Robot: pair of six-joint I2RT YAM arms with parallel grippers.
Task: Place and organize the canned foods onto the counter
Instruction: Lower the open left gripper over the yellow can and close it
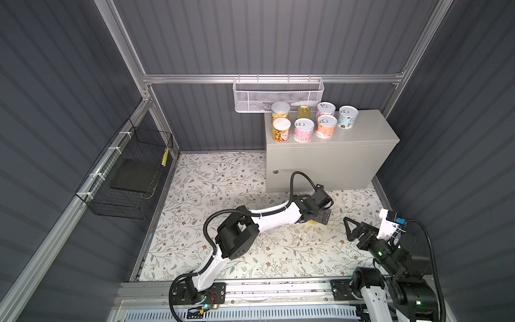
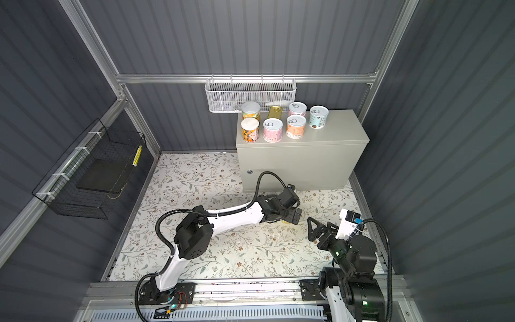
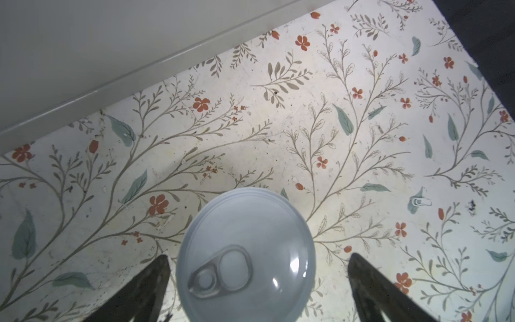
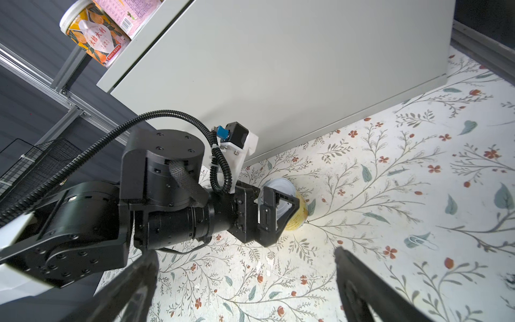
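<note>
My left claw [image 3: 258, 256] is spread wide astride a yellow can [image 4: 302, 213]. The can stands on the flowered floor [image 1: 223, 195], right of centre in both top views, near the counter [image 1: 328, 159] front. Seven cans [image 1: 303, 131] sit on the counter top, upper middle. My right claw [image 4: 244, 253] is wide and empty, lower right.

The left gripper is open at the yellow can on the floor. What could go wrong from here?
1. In the left wrist view the yellow can sits nearer one finger of the open left gripper; closing may push or tip it.
2. The cans crowd one end of the counter; a careless placement could knock the orange can off its front corner.
</note>
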